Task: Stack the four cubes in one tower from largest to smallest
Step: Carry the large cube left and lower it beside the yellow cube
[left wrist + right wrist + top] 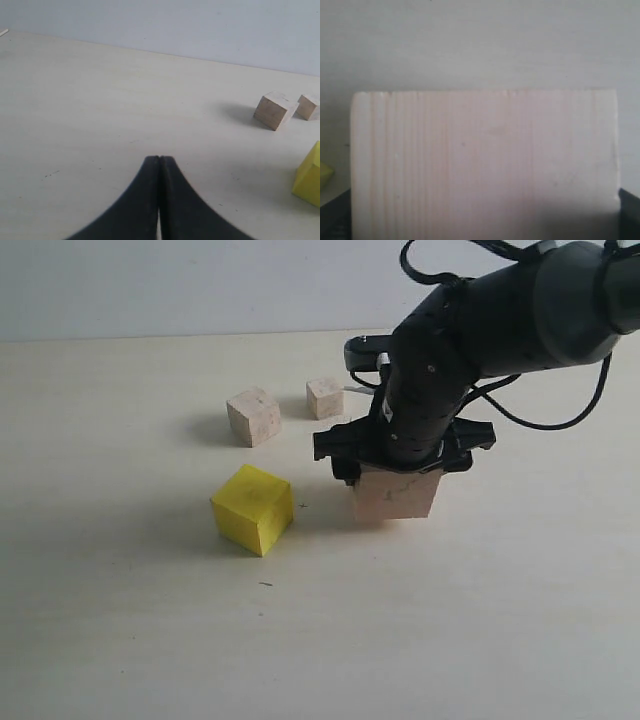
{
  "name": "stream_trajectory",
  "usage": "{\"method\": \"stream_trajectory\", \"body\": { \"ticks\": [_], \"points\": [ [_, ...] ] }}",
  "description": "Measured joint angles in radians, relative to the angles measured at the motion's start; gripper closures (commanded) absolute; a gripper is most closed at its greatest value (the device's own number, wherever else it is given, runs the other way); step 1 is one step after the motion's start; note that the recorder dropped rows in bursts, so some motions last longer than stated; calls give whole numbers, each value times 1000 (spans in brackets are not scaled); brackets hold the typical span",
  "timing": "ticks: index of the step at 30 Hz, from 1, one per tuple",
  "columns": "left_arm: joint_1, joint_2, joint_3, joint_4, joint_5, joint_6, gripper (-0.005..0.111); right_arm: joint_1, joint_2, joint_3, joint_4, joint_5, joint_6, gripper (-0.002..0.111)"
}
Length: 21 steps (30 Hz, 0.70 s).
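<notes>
Wood, stiff, likely light: my right gripper [398, 464] is squeezing the large pale cube [395, 497] by flat sides; yellow cube [252, 508] at nine o'clock.

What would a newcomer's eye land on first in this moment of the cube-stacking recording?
First, the bulky black right gripper, closed on opposite sides of the large pale pinkish wooden cube, right of centre on the pale table. Next, the bright yellow cube standing alone to its left. Behind that sit a small bare beige wooden cube and a tinier one, apart; nothing is stacked yet.
</notes>
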Motion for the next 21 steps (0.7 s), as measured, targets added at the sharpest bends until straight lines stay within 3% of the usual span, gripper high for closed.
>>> {"method": "stream_trajectory", "body": {
  "ticks": [9, 21],
  "points": [
    [0, 0, 0, 0, 0, 0, 107, 36, 20, 0, -74, 2, 103, 108],
    [0, 0, 0, 0, 0, 0, 107, 36, 65, 0, -12, 2, 41, 108]
  ]
}}
